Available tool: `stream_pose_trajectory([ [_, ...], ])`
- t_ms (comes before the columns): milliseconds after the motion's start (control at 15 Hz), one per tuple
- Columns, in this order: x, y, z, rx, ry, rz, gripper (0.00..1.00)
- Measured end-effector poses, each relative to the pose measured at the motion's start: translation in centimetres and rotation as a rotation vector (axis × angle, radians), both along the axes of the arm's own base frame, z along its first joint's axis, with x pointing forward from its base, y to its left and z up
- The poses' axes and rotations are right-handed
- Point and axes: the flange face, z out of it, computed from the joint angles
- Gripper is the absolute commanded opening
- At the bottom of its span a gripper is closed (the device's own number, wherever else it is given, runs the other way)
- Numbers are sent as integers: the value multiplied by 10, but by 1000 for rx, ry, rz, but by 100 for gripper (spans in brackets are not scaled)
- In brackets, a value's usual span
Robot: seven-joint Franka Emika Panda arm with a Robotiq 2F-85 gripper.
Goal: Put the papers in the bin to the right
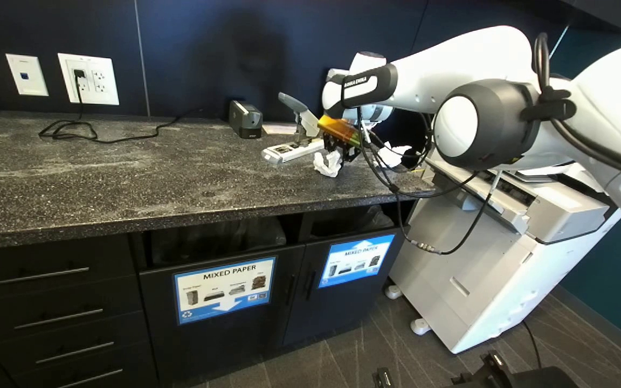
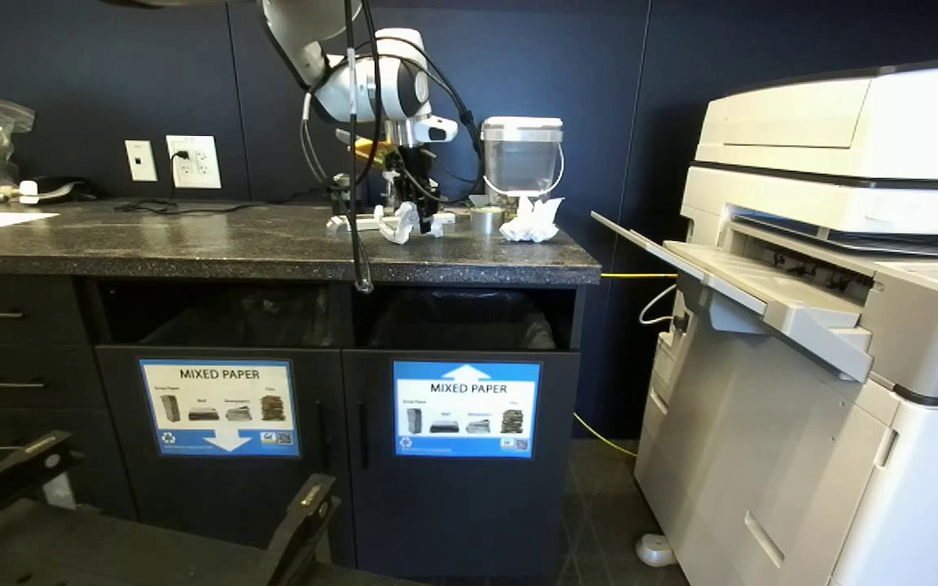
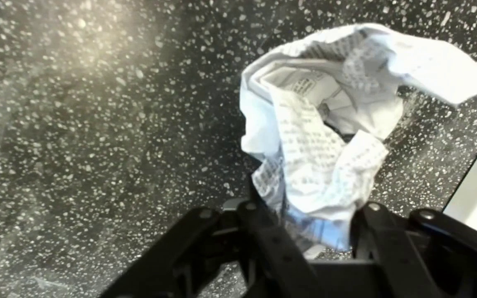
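Exterior view | counter (image 2: 192, 238), crumpled paper wad (image 2: 398, 224) resting on top | gripper (image 3: 314, 217) closing on one end of that wad, seen in the wrist view | right-hand bin (image 2: 461, 505) beneath the counter | clear container (image 2: 519, 163) | another wad (image 2: 532, 224) before it, near the counter's right end | printer (image 2: 778, 439), apart from the counter

Back wall (image 2: 518, 57): I see dark blue panels, vertical seams.
Side wall (image 1: 601, 280): teal.
Counter (image 1: 154, 178): dark, speckled.
Drawers (image 1: 62, 307): dark, bar handles (image 1: 58, 319).
Floor (image 1: 337, 361): grey-brown, pale streaks.
Light: I note glare (image 3: 89, 49) on the counter.
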Motion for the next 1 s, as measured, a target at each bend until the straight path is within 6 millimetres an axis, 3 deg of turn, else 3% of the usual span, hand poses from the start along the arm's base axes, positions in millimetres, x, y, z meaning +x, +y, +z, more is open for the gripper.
stream_pose_trajectory([
  [200, 0, 0, 0, -3, 7, 3, 13],
  [267, 0, 0, 0, -5, 9, 5, 18],
  [533, -1, 0, -1, -20, 28, 52, 17],
  [1000, -11, -3, -3, -71, 125, 315, 17],
])
